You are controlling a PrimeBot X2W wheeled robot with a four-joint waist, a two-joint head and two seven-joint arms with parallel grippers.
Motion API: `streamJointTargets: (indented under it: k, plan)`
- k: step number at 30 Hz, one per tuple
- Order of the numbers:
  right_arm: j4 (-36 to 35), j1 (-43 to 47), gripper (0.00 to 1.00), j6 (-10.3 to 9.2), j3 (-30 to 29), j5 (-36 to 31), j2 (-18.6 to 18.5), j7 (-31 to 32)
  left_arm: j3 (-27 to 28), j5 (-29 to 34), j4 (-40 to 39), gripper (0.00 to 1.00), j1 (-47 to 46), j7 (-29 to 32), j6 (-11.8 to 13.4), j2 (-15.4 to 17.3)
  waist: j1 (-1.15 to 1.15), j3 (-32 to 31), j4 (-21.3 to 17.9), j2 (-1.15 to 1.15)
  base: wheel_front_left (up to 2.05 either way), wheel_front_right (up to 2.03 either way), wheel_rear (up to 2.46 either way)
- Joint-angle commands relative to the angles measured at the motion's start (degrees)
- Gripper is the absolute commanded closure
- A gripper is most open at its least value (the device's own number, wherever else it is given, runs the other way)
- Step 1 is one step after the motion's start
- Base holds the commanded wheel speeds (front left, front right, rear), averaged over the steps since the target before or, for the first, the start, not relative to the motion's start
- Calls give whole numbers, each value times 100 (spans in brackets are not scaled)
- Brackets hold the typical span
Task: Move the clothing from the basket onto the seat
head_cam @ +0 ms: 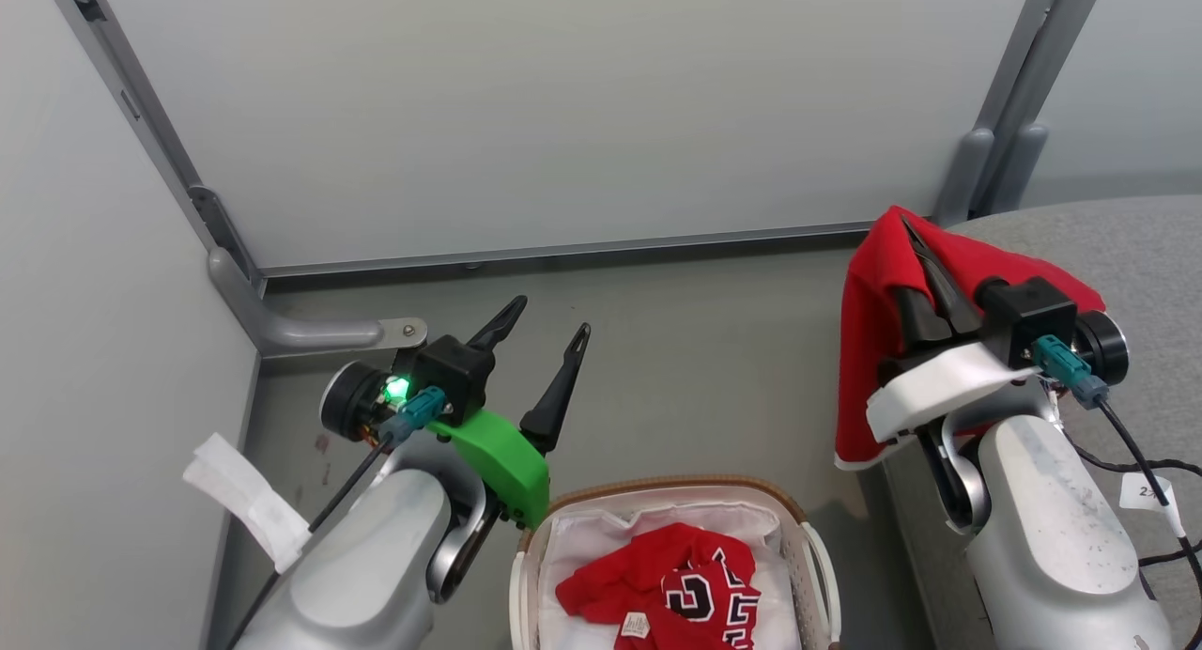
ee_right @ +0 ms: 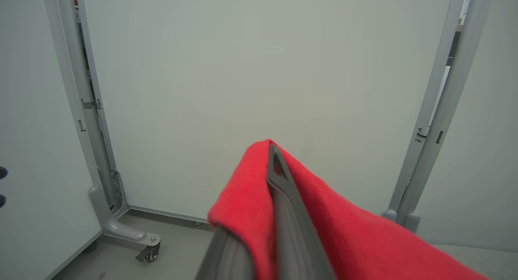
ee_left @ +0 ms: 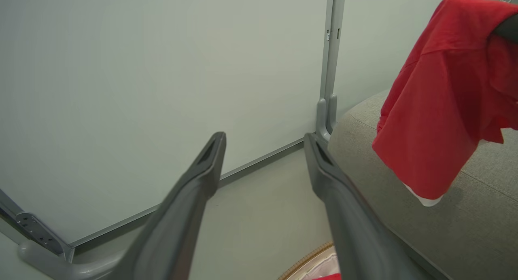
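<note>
A plain red garment (head_cam: 873, 349) with white trim hangs from my right gripper (head_cam: 913, 229), which is shut on it beside the grey seat (head_cam: 1127, 246). In the right wrist view the red cloth (ee_right: 323, 223) drapes over both closed fingers (ee_right: 283, 199). The left wrist view shows the same garment (ee_left: 441, 106) hanging over the seat's rounded edge (ee_left: 404, 215). A red jersey (head_cam: 676, 584) with black-and-white letters and a white tag lies in the white basket (head_cam: 817, 556) at the bottom centre. My left gripper (head_cam: 545, 321) hovers open above the floor, behind the basket, holding nothing.
Pale partition panels on grey posts close off the back and left. A panel foot with a caster (head_cam: 319, 332) juts onto the floor at the left. A white paper strip (head_cam: 244, 500) hangs by my left forearm. Cables (head_cam: 1146, 472) trail beside my right arm.
</note>
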Motion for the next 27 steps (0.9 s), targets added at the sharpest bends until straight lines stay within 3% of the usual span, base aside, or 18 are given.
streamJointTargets:
  k: [1, 16, 27]
  plan:
    - [-41, 90, 100, -4, -58, -39, -26, -14, 116, 89, -63, 0, 171, -2, -10, -23, 0, 14, -18, 0, 0, 0, 0]
    - [-175, 137, 100, -4, -268, -127, -28, -14, 1079, 552, -406, 0, 1235, -4, -201, -339, 0, 108, -183, 0, 0, 0, 0]
    - [-400, 179, 100, -4, -567, -365, -25, -15, 1323, 880, -627, 0, 1444, -4, -282, -566, 0, 348, -1120, 0, 0, 0, 0]
